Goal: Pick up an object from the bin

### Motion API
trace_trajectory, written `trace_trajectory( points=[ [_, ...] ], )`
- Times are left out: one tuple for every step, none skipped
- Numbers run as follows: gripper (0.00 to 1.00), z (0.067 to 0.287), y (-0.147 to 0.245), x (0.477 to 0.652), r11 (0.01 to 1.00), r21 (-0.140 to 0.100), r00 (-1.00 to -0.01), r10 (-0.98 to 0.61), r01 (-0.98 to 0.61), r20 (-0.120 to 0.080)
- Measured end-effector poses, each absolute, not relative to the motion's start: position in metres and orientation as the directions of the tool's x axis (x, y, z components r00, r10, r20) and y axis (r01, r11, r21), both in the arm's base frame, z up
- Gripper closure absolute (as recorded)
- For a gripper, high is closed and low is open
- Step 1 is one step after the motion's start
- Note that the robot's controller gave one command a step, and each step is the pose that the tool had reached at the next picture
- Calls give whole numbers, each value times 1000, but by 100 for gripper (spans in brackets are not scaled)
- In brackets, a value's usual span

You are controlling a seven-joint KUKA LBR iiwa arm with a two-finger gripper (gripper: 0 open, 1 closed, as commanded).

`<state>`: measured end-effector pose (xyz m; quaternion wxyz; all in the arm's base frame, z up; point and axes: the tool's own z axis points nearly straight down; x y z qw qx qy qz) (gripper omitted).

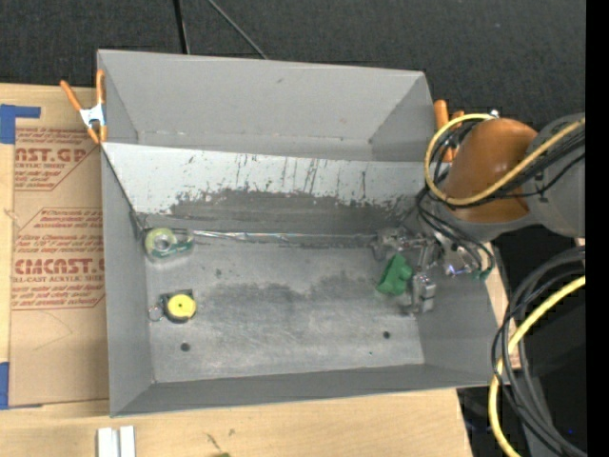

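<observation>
The jaws sit low at the right end of the bin [285, 360], just beside a small green block [393, 276]; we cannot tell whether they are open or closed. We judge it unlifted, so raising is left

The bin [285, 350] is plain matt grey, its back wall marked with dark vertical streaks and a smudged dark band, its floor mottled with paler scuffed patches. On that floor lie a bright green piece [393, 277] beside the silver-grey gripper [417, 291], a yellow disc [179, 307] in a dark casing at the left, and a pale, glassy roll [162, 244] tinted yellowish green. The wrist cover [485, 165] is glossy orange-brown, looped by yellow and black cables [430, 155], and the desk [314, 422] is light tan wood.
</observation>
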<state>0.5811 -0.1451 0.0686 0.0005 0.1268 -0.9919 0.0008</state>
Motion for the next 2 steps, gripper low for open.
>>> trace_trajectory(
  points=[
    [100, 70, -142, 582, 968, 0, -968, -253, -253, -2],
    [100, 211, -139, 544, 962, -5, -962, -273, -273, -9]
  ],
)
